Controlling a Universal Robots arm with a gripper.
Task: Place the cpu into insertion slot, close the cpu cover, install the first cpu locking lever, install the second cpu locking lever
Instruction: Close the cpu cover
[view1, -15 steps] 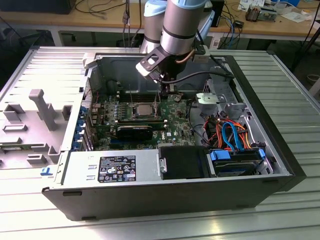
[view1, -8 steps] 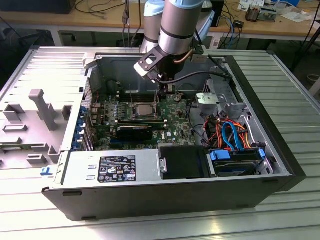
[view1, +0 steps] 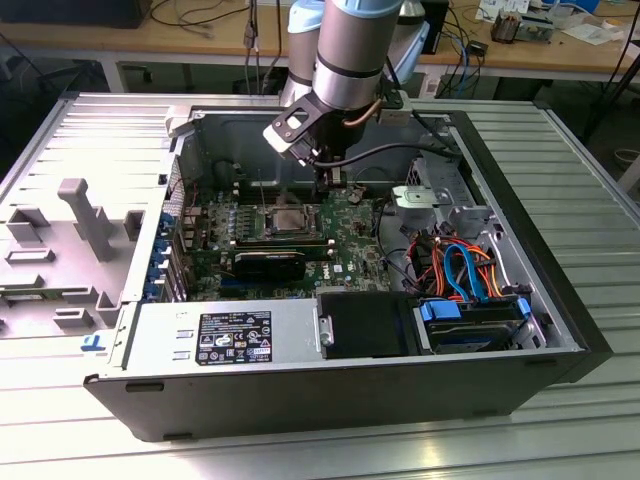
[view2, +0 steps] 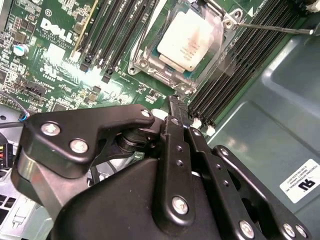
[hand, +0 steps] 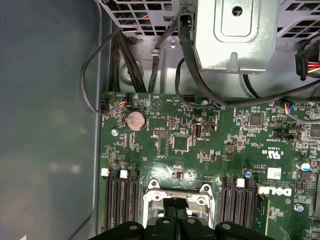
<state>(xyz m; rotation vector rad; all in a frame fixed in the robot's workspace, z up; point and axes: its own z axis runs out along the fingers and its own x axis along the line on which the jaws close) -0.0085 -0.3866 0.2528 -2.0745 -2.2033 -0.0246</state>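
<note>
Closest in the exterior view runs the ribbed table (view1: 320, 455), and on it lies an open case (view1: 300, 395), its dark near wall toward the camera. Just behind that wall sit a grey box (view1: 220, 335) with a label and, toward the exterior view's right, a drive (view1: 470, 322) with blue tabs, under a tangle of coloured cables (view1: 455, 265). Farther in lies the green board (view1: 350, 250). The arm (view1: 350, 50) reaches down from the far side, and its pincer (view1: 334, 183) hangs over the board just beside the slot (view1: 290, 218), on the exterior view's right of it. In both wrist views the pincer is clenched, its black fingers (view2: 176, 125) pressed together with nothing between them (whether the tips touch the board I cannot tell). In the second wrist view the cpu (view2: 191, 39) lies seated in the slot, pale metal top up, with long black memory slots (view2: 125, 30) on either side. The cover (view2: 220, 50) shows as a shiny silver plate along one edge of the cpu; whether it lies flat I cannot tell. A thin lever (view2: 272, 26) sticks out from the slot's corner over the memory slots.
</note>
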